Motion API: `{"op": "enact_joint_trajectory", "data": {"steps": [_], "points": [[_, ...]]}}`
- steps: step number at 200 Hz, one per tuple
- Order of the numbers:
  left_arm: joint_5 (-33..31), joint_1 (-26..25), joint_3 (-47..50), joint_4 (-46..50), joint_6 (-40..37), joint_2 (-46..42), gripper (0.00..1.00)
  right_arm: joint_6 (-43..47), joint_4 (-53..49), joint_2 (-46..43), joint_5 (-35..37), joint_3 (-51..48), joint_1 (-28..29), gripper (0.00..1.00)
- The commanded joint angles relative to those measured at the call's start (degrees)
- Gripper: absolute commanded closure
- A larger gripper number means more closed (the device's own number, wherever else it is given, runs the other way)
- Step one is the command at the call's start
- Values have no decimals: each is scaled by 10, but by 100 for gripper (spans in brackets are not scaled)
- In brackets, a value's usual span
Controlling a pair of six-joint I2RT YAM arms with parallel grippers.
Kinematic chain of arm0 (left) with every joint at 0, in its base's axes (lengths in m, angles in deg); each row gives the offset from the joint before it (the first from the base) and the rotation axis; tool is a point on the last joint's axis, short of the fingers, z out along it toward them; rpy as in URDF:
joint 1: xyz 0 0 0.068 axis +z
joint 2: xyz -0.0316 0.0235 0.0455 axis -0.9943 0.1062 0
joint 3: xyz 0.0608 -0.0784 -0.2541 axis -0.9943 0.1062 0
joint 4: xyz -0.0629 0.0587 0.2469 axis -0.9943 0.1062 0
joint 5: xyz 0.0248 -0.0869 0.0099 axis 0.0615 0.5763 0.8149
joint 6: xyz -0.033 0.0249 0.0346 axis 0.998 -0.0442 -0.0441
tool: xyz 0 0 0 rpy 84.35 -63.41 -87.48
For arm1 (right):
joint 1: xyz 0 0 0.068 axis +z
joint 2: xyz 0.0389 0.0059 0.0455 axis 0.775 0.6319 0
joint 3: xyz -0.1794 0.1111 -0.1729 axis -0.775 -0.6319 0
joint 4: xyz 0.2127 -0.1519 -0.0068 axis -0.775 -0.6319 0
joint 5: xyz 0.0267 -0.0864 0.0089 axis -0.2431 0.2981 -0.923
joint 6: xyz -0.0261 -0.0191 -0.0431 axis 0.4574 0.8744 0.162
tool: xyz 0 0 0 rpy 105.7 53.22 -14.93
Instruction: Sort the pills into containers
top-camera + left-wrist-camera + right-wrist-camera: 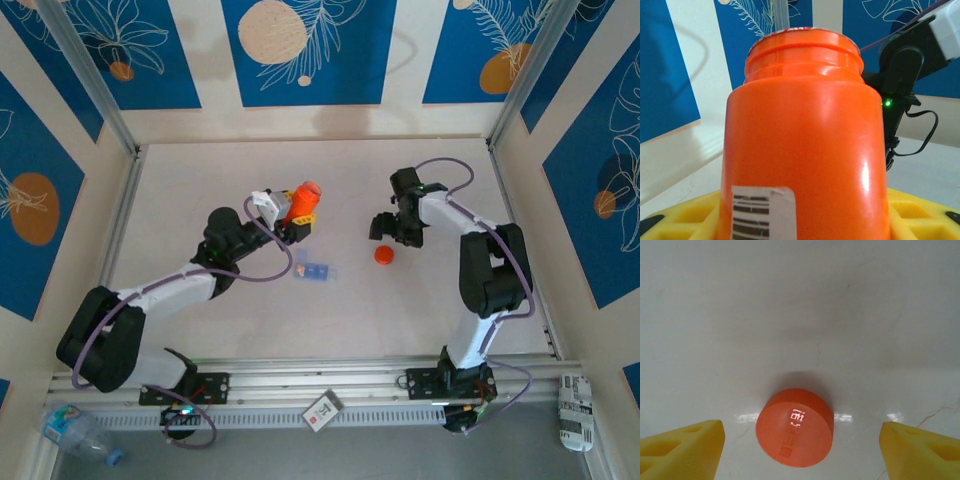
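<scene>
**Containers (315,270) lie on the table just nearer the arm bases than the orange bottle**

White table (200,180) carries everything but the orange bottle, which is held up off it.
The orange bottle (303,197) is the largest item, left of centre and tilted; the left gripper (297,222) is clamped on its lower body, yellow fingers (685,215) on either side. Its threaded neck stands bare. A white barcode label (762,212) sits low on its wall, with dark bars only and no readable characters.
The pale-blue translucent strip of joined compartments lies flat close beside the bottle, apart from it and from the gripper.
To the right of the bottle, well apart, a round orange cap (795,427) lies flat on the table; its top bears raised writing catching the light, too blurred to read.
The right gripper (385,228) hangs over the cap, released; its yellow fingers (685,445) are spread wide to either side, touching nothing.
The pills are too small to make out in the overhead view; I cannot tell which compartment holds any.
</scene>
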Motion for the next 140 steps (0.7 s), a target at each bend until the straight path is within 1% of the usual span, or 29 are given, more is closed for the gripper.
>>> {"op": "enact_joint_trajectory", "data": {"steps": [1, 33, 84, 119, 140], "points": [[18, 5, 4, 3, -19, -29, 100, 10, -15, 15, 13, 18, 12, 19], [13, 7, 16, 10, -29, -44, 100, 8, -14, 27, 22, 17, 31, 19], [25, 13, 20, 25, -30, -45, 100, 4, -16, 43, 62, 3, 60, 20], [27, 15, 22, 21, -24, -45, 100, 3, -11, 47, 68, -7, 65, 23], [29, 15, 23, 21, -21, -47, 100, 5, -8, 50, 69, -12, 66, 27]]}}
